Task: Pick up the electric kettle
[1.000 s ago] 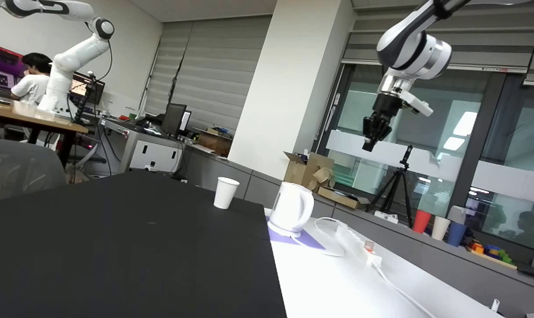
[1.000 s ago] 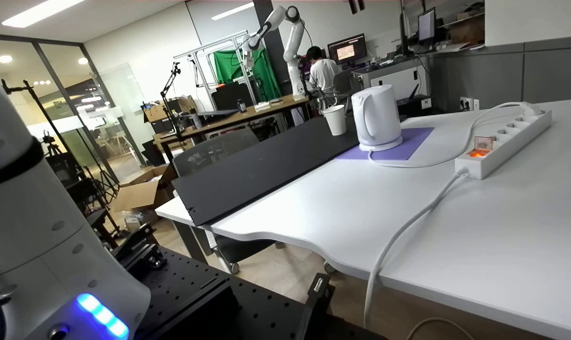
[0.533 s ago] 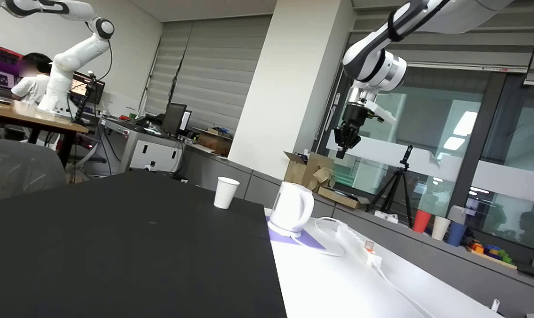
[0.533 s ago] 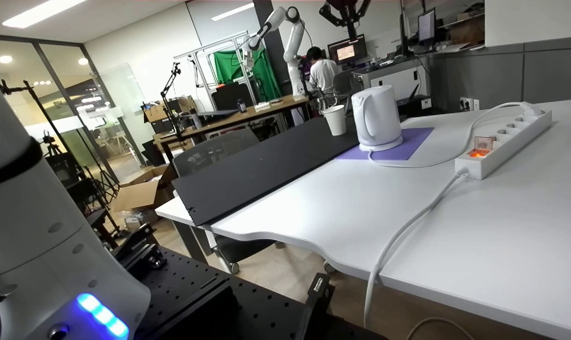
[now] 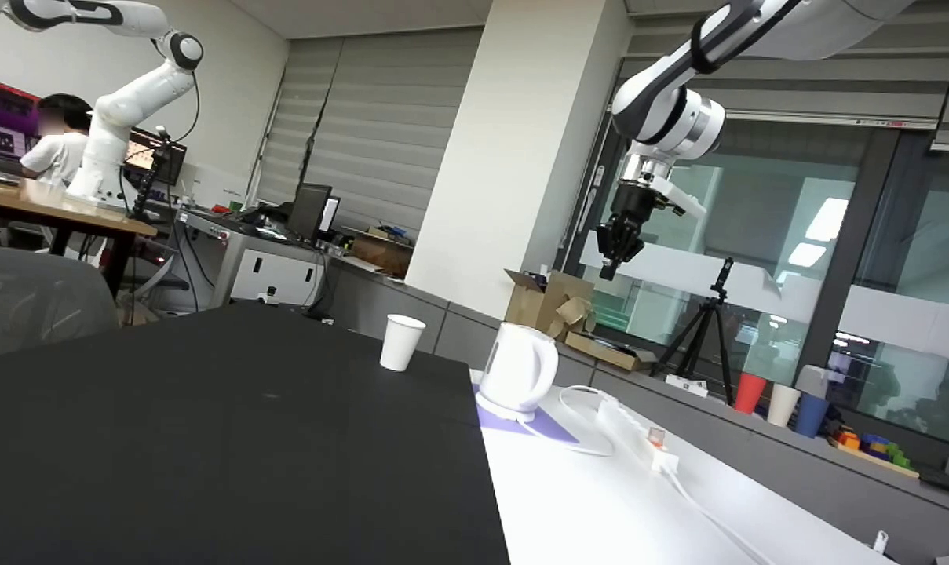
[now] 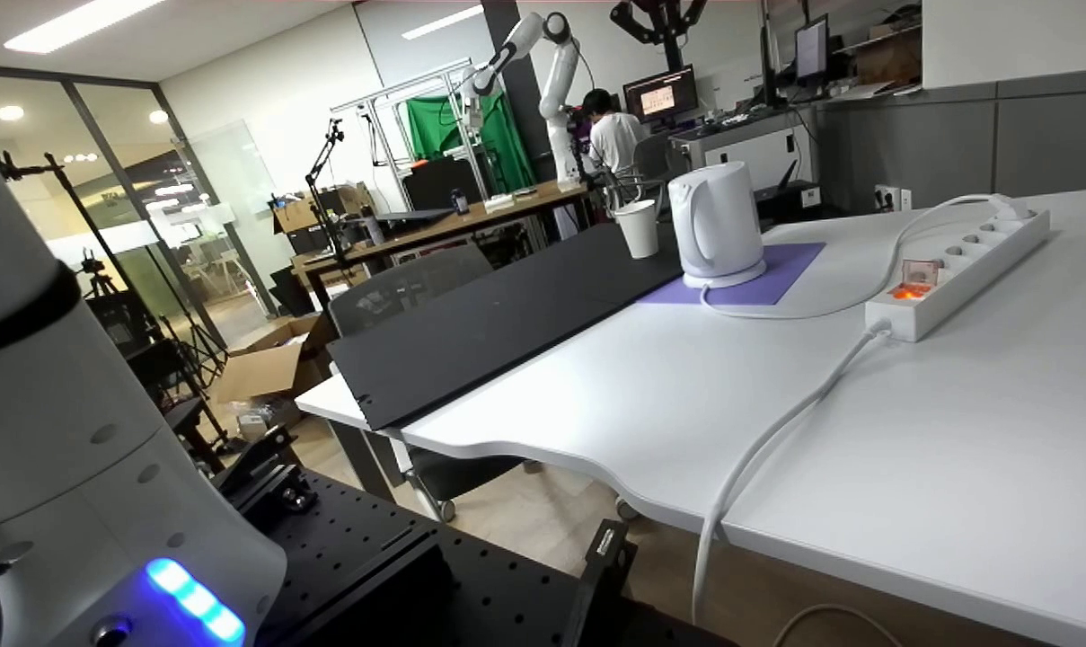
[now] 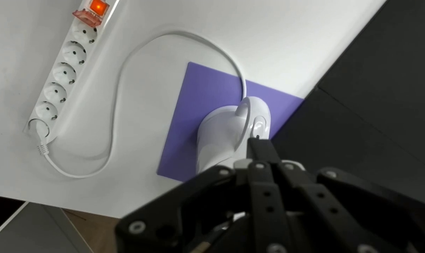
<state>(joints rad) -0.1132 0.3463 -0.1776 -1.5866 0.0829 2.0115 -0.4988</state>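
wht pillar point(image 5: 513, 157) | gry blinds point(image 5: 372, 125) | ceil. lamp point(image 6: 82, 22) on | tan flr point(image 6: 538, 508)

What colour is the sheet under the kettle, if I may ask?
The sheet is purple, best seen in the wrist view.

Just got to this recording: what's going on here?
A Franka arm holds its shut, empty gripper in the air, clear of the white electric kettle. The kettle stands upright on a purple mat, its cord plugged into a power strip, not yet gripped or lifted. Near it, a white paper cup stands on a black panel.
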